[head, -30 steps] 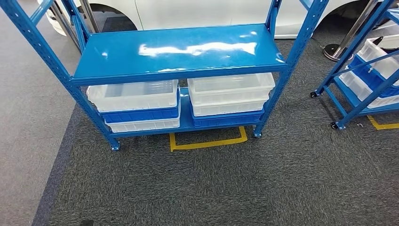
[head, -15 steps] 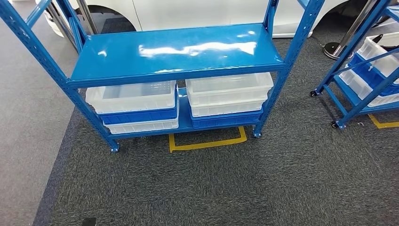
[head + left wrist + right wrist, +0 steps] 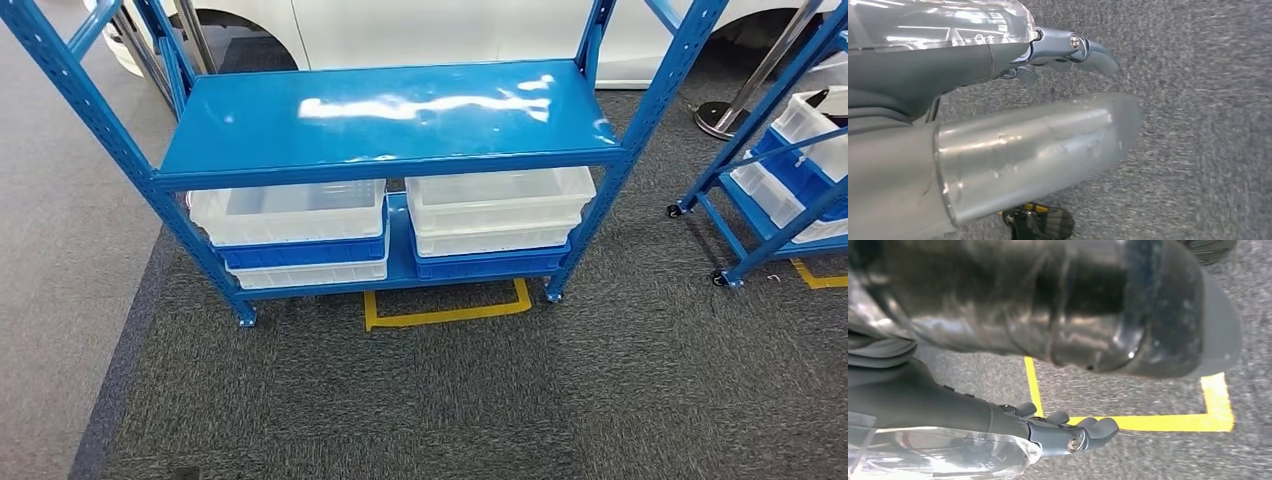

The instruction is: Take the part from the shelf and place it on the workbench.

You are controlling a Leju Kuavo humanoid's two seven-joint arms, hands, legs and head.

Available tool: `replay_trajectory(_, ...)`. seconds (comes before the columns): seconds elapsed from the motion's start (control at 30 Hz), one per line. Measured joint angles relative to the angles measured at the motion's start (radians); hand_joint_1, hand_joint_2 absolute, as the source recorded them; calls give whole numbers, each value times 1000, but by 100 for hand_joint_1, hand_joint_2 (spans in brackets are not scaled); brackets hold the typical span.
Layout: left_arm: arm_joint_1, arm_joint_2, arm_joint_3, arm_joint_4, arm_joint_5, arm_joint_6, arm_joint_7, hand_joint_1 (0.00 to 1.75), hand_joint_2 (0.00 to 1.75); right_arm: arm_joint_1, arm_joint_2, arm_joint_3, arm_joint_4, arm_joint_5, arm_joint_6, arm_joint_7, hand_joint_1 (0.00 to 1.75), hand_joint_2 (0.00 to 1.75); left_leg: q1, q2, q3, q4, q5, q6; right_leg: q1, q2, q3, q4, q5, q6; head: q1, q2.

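A blue metal shelf unit (image 3: 390,110) stands ahead of me on dark carpet; its glossy middle board carries nothing. On the lowest board sit two stacks of translucent white bins (image 3: 290,212) (image 3: 497,200) and blue bins (image 3: 300,250); I can make out no part in them. My left hand (image 3: 1068,50) hangs over grey carpet, fingers loosely extended and holding nothing. Over the carpet by a yellow tape line (image 3: 1148,422) hangs my right hand (image 3: 1068,432), which also holds nothing.
A yellow tape marking (image 3: 445,312) lies on the floor at the shelf's foot. A second blue wheeled shelf (image 3: 770,215) with white and blue bins stands at the right. Behind are a white car (image 3: 430,25) and a stanchion base (image 3: 720,118). Lighter floor lies at the left.
The whole head picture has shifted a little, the shelf now sitting slightly lower and further right: the camera moved. Nothing on the shelf changed.
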Motion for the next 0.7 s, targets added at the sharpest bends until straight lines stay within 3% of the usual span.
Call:
replay_trajectory(0.07, -2, -1, 1, 0, 0, 0, 0, 0, 0, -2, 1, 0, 1, 0, 0, 0, 0, 0, -3, 1, 2, -2, -9, -9, 4, 1, 8, -20, -11, -8, 0, 0)
replay_trajectory(0.17, -5, -3, 2, 1, 0, 0, 0, 0, 0, -2, 6, 0, 1, 1, 0, 2, 0, 0, -1, 3, 7, 19, -32, -26, -3, -1, 28, -36, -20, -23, 0, 0)
replay_trajectory(0.2, -5, -3, 2, 1, 0, 0, 0, 0, 0, -1, 8, -1, 1, 1, 0, 2, 0, 0, 1, 4, -9, 60, -53, -31, -6, -2, 38, -42, -23, -28, -1, 0)
replay_trajectory(0.27, -5, -4, 3, 1, -1, 0, 0, 0, 0, -1, 8, -1, 1, 1, 0, 3, 0, 0, 4, 4, -86, 196, -106, -39, -6, -3, 50, -45, -33, -33, -2, 0)
replay_trajectory(0.3, -4, -4, 4, 1, -2, 0, 1, 0, 0, -1, 9, 0, 1, 1, 0, 3, 0, 0, 5, 4, -129, 258, -120, -42, -6, -2, 56, -45, -38, -34, -2, 0)
replay_trajectory(0.33, -2, -4, 5, 1, -4, 0, 2, 0, 0, -1, 10, 0, 1, 2, 0, 3, 0, 0, 5, 5, -159, 290, -113, -44, -7, -2, 64, -45, -44, -33, -2, 0)
replay_trajectory(0.37, -1, -4, 6, 1, -6, 0, 3, 0, 0, -1, 10, -1, 1, 3, 0, 3, 0, 0, 6, 5, -170, 282, -83, -45, -7, -1, 74, -45, -51, -32, -2, 0)
replay_trajectory(0.4, 1, -4, 6, 1, -7, 0, 4, 0, 0, 0, 11, -1, 1, 4, 0, 3, 0, 0, 7, 5, -163, 236, -35, -45, -7, 0, 85, -45, -59, -30, -2, 0)
replay_trajectory(0.47, 2, -4, 11, 1, -12, 1, 5, 0, 0, 2, 12, -1, 1, 7, 1, 2, 0, 0, 5, 7, -126, 106, 55, -40, -6, 0, 104, -45, -75, -22, -1, 0)
replay_trajectory(0.5, 1, -4, 14, 2, -14, 1, 6, 0, 0, 1, 13, -1, 1, 8, 2, 1, 0, 0, 3, 7, -110, 60, 74, -35, -4, 1, 107, -44, -80, -17, -2, 0)
replay_trajectory(0.63, 2, -3, 24, 2, -20, 2, 9, 0, 0, -3, 14, -2, 2, 14, 7, -7, 0, 0, 0, 6, -98, 24, 68, -13, -3, 1, 105, -43, -89, 1, -1, 0)
replay_trajectory(0.7, 3, -3, 25, 2, -24, 2, 10, 0, 0, -3, 14, -2, 1, 18, 10, -12, 0, 0, 4, 5, -87, 13, 66, 1, -4, 1, 89, 1, -115, 9, -1, 0)
